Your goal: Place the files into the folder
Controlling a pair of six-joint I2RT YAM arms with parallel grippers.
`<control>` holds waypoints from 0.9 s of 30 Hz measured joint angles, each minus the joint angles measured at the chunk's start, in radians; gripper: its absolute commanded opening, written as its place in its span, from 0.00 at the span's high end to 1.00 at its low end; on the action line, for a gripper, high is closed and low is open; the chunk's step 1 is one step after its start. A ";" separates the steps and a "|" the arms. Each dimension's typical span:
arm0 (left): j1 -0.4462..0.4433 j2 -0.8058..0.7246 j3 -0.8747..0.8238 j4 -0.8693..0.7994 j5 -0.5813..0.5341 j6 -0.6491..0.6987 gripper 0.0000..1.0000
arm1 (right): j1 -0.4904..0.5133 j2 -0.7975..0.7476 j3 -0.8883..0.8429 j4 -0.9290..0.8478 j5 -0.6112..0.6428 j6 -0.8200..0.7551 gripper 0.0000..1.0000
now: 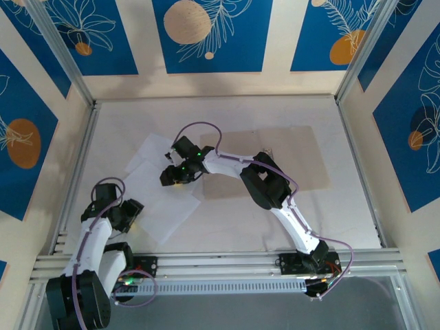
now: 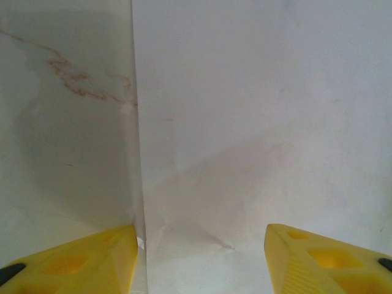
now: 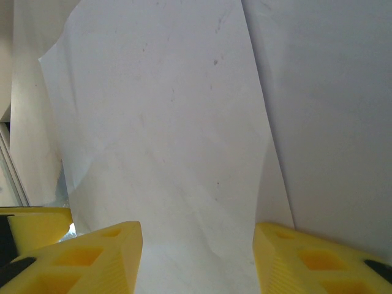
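Observation:
Two white files lie overlapped on the table left of centre, one sheet [image 1: 152, 152] further back and one [image 1: 167, 210] nearer. The tan folder [image 1: 302, 159] lies flat to their right, partly hidden by the right arm. My right gripper [image 1: 172, 177] reaches across over the sheets and is open; its wrist view shows a sheet [image 3: 159, 122] under the open gripper [image 3: 196, 257], with a second sheet [image 3: 331, 110] beside it. My left gripper [image 1: 130, 214] is at the near sheet's left edge. It is open [image 2: 202, 257], straddling the paper's edge [image 2: 136, 184], with paper [image 2: 257, 122] to the right.
Aluminium rails border the marbled tabletop [image 2: 61, 122]: one along the front [image 1: 220, 261] and one on the left [image 1: 74, 180]. Patterned blue walls close in the back and sides. The right arm's elbow [image 1: 265, 182] overhangs the folder's middle.

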 measured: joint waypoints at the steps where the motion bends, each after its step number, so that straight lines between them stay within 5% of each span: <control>1: 0.000 0.000 -0.001 0.000 0.000 0.000 0.46 | -0.001 0.000 0.000 0.000 0.000 0.000 0.48; 27: 0.004 -0.108 -0.031 0.022 0.019 -0.019 0.55 | -0.004 0.000 -0.002 0.004 -0.006 0.008 0.48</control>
